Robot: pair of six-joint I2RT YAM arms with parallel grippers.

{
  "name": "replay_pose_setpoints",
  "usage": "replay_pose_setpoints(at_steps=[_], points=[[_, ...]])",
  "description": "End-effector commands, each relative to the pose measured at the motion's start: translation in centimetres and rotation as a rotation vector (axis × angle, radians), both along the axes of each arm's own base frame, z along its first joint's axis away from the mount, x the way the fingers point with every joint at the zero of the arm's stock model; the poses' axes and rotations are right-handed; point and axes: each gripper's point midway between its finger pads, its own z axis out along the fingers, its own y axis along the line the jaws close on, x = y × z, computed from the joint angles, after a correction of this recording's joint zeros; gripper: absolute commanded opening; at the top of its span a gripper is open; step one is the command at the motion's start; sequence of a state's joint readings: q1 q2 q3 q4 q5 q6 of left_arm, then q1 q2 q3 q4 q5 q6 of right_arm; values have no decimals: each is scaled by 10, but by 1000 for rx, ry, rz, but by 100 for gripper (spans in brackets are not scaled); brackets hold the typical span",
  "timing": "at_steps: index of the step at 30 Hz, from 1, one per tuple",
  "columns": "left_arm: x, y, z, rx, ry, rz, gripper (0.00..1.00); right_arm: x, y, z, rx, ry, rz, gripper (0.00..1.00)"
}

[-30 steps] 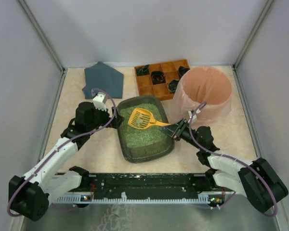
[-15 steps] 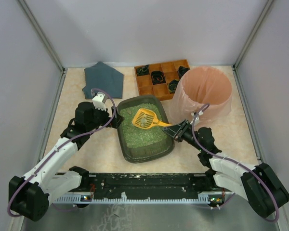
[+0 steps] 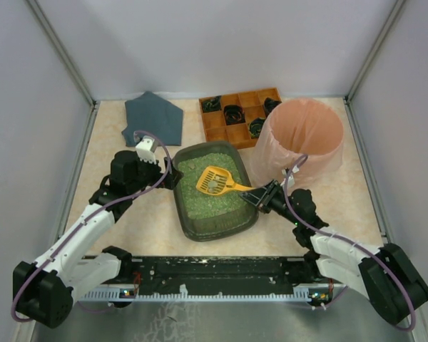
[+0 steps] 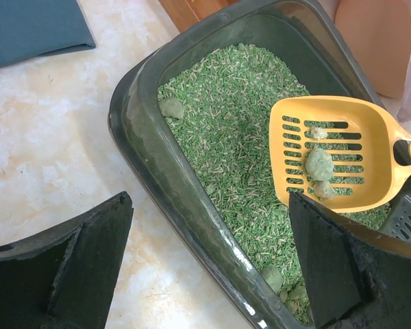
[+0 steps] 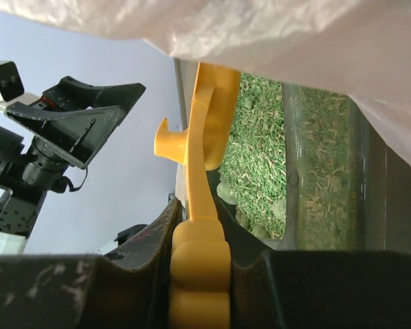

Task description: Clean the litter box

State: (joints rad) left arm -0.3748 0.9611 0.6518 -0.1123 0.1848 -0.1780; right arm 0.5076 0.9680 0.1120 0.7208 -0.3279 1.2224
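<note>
The dark grey-green litter box (image 3: pixel 190 226) sits mid-table, filled with green pellet litter. My right gripper (image 3: pixel 262 194) is shut on the handle of a yellow slotted scoop (image 3: pixel 215 181). It holds the scoop head over the litter with a few grey-green clumps (image 4: pixel 319 164) in it. The right wrist view shows the scoop handle (image 5: pixel 200 260) pinched between both fingers. My left gripper (image 3: pixel 172 178) is open and straddles the box's left rim (image 4: pixel 144 137), one finger outside and one over the litter. More clumps lie in the litter (image 4: pixel 171 107).
A round pink bag-lined bin (image 3: pixel 303 139) stands just right of the box, close to my right gripper. An orange-brown wooden compartment tray (image 3: pixel 232 132) with dark items is behind the box. A blue-grey cloth (image 3: pixel 153 117) lies at the back left. Walls enclose the table.
The scoop head has shifted slightly right and nearer, with the right gripper still holding it. The left arm has not moved.
</note>
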Motion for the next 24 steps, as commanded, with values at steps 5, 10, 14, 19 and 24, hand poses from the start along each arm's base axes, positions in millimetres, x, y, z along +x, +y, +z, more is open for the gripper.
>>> replay_pose_setpoints(at_steps=[5,10,14,19,24], points=[[2,0,8,-7,-32,-7,100,10,-11,29,68,-85,-92,0],[2,-2,8,-13,-27,-16,100,-8,15,53,49,-214,85,0],[1,-1,7,-8,-19,-14,100,8,-24,29,107,-96,-146,0],[3,-1,9,-18,-38,-14,100,-5,1,50,47,-208,31,0],[2,0,6,-4,-6,-12,100,6,-29,41,94,-149,-138,0]])
